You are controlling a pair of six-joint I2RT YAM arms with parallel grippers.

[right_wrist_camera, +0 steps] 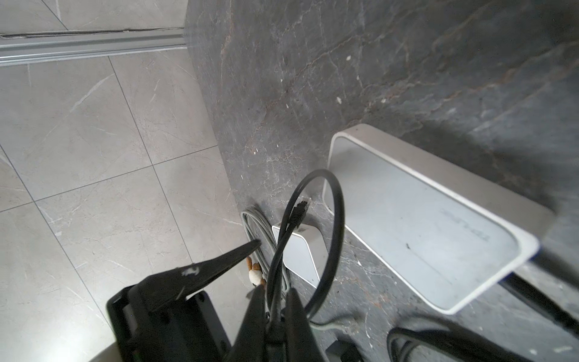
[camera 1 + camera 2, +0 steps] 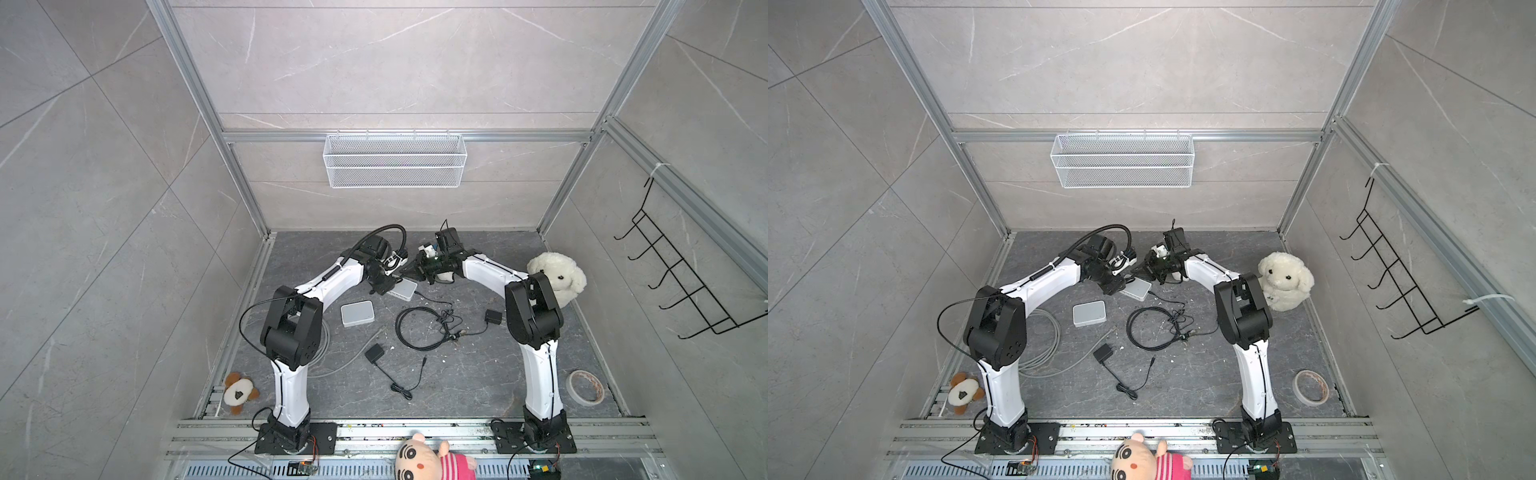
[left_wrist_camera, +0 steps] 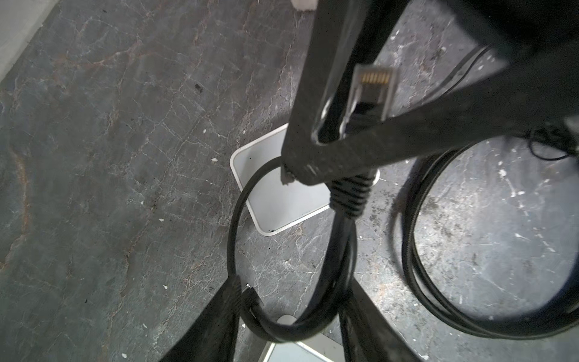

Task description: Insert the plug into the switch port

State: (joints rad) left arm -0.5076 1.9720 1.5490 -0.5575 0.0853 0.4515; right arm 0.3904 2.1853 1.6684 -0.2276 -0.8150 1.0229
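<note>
Progress: pick-up done, insertion outstanding. Observe the clear plastic modular plug [image 3: 372, 87] raised off the dark marbled tabletop [image 3: 125, 156] and seated in no port. Find the right gripper [image 3: 300, 170] pressed together on the ribbed black boot [image 3: 347, 194] directly behind that plug. Find the left gripper [image 3: 294, 282] with jaws apart, gripping nothing, the round black cable [image 3: 232, 225] looping through the gap and lying against one finger.

Locate the white rectangular plastic switch [image 1: 407, 225] flat on the tabletop, just below both grippers. Treat this unit, not the second white box [image 2: 357, 313] nearby, as the likely target. Expect no sight of the port face: hidden in every view. Remaining, by judgement: turn the plug toward the port row, align, push home until latched.

Plug appearance: transparent body, one row of gold contacts at the tip, no visible damage, latch tab not clear to see. Boot and cable matte black; cable curled in a tight loop, probably springy.
</note>
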